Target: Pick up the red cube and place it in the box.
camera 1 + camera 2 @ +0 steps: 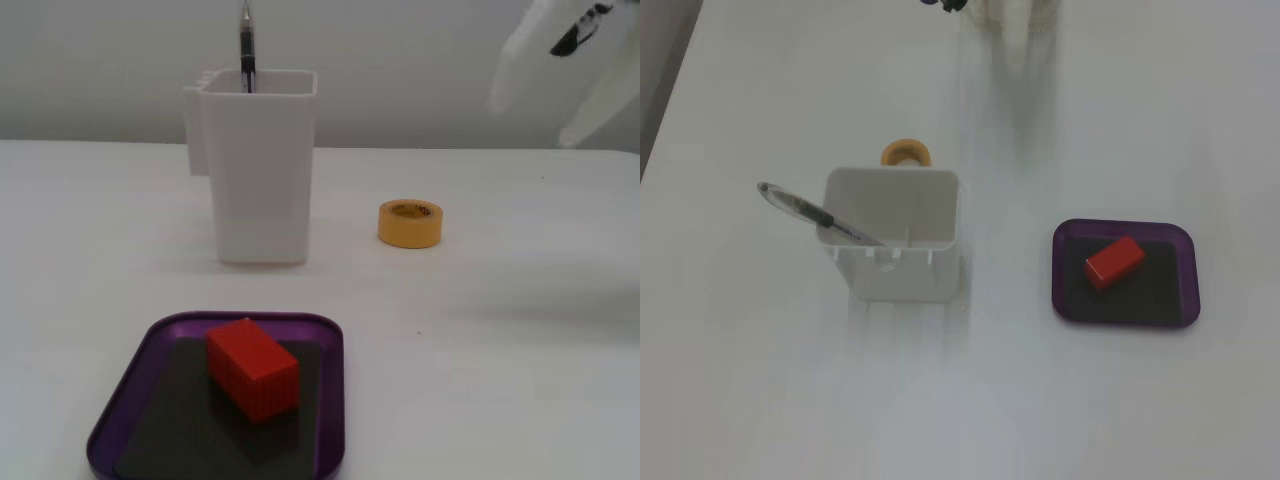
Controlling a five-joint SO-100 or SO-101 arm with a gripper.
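Note:
The red cube (252,368) lies inside the purple box (125,400), on its dark floor, at the front of the table. Both also show in another fixed view, the cube (1114,261) lying at an angle in the box (1126,315). My gripper (535,112) is a motion-blurred white shape high at the top right, far from the box. Its two fingers look spread apart, with nothing between them. From above, the arm is only a faint blur (1015,30) at the top edge.
A tall white container (260,165) holding a pen (246,45) stands behind the box. A yellow tape roll (410,223) lies to its right. In the fixed view from above, the container (895,245) partly hides the tape roll (906,153).

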